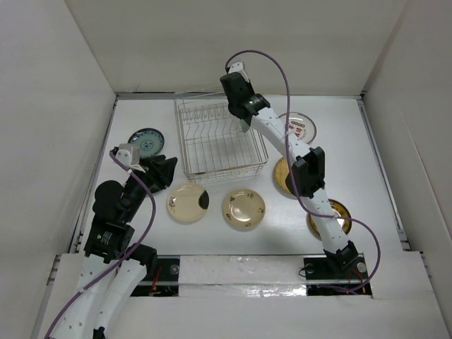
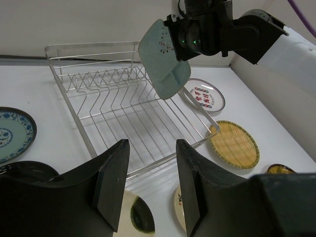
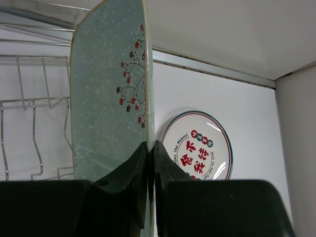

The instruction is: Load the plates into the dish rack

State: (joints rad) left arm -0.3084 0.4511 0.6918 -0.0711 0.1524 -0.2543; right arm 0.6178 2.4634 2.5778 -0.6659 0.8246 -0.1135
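My right gripper [image 1: 244,116] is shut on the edge of a pale green plate [image 3: 103,98] and holds it upright over the back right of the silver wire dish rack [image 1: 212,169]. No plates stand in the rack. The held plate also shows in the left wrist view [image 2: 165,59]. My left gripper [image 2: 150,143] is open and empty, left of the rack's front. On the table lie a blue-patterned plate [image 1: 146,141], a cream plate with a dark patch [image 1: 188,203], a cream-gold plate [image 1: 244,209] and a white plate with red marks [image 1: 298,127].
A woven yellow plate [image 1: 282,176] and a dark-and-gold plate [image 1: 337,215] lie partly under the right arm. White walls close in the table on three sides. A dark rounded edge [image 2: 24,168] shows under my left gripper.
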